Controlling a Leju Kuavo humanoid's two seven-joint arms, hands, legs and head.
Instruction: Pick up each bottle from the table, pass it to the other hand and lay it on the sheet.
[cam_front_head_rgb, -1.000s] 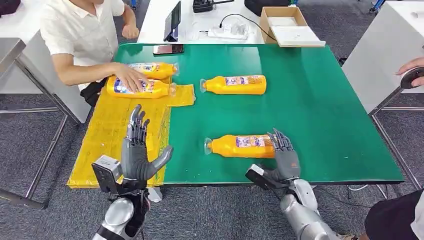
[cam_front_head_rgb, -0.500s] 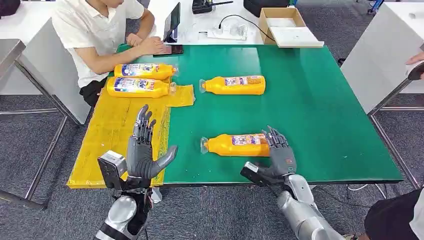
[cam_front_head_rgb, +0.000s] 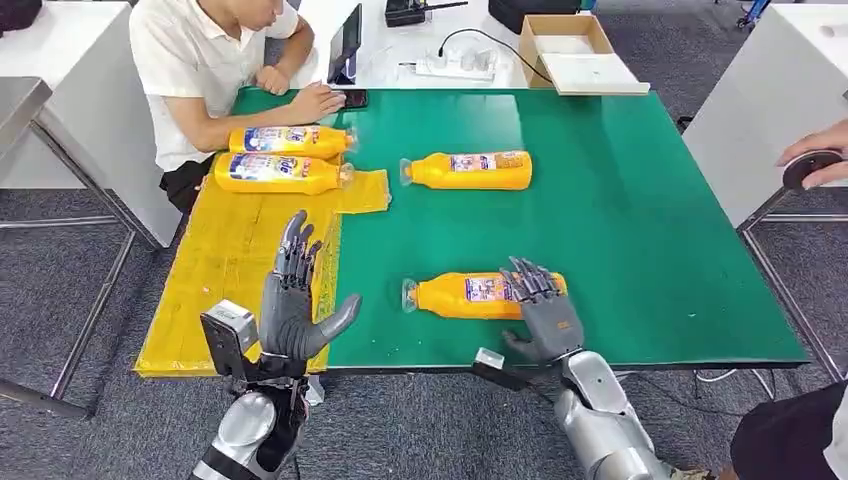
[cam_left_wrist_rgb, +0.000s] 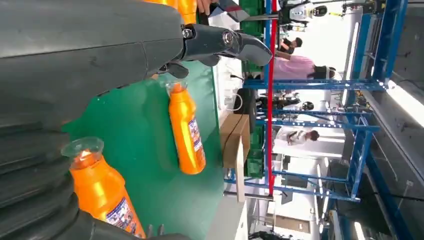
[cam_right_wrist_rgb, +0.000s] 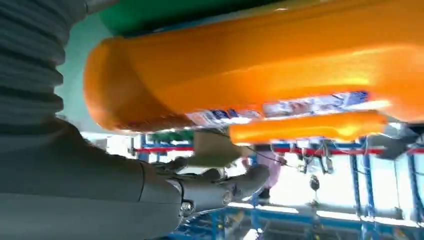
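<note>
While the right hand (cam_front_head_rgb: 541, 312) lies over the base end of the near bottle (cam_front_head_rgb: 470, 296), its fingers draped across the orange body, the pictures do not settle whether it grips or merely rests there; the right wrist view shows the bottle (cam_right_wrist_rgb: 260, 70) close against the palm with the fingers apart beneath it in that view. That bottle lies on its side near the front edge of the green table (cam_front_head_rgb: 620, 220), cap toward the robot's left. Open green surface spreads to the right and beyond it. The left hand (cam_front_head_rgb: 292, 305) stands upright over the table's front left corner, fingers spread wide and holding nothing, above the edge where the yellow sheet (cam_front_head_rgb: 225, 270) meets the green. Much of the sheet's near part lies bare. At its far end two bottles (cam_front_head_rgb: 280, 172) lie side by side. Another bottle (cam_front_head_rgb: 468, 169) lies on the green farther back, just beyond the sheet's corner. A person (cam_front_head_rgb: 215, 70) sits at the far left corner, one hand on a phone (cam_front_head_rgb: 350, 98).
</note>
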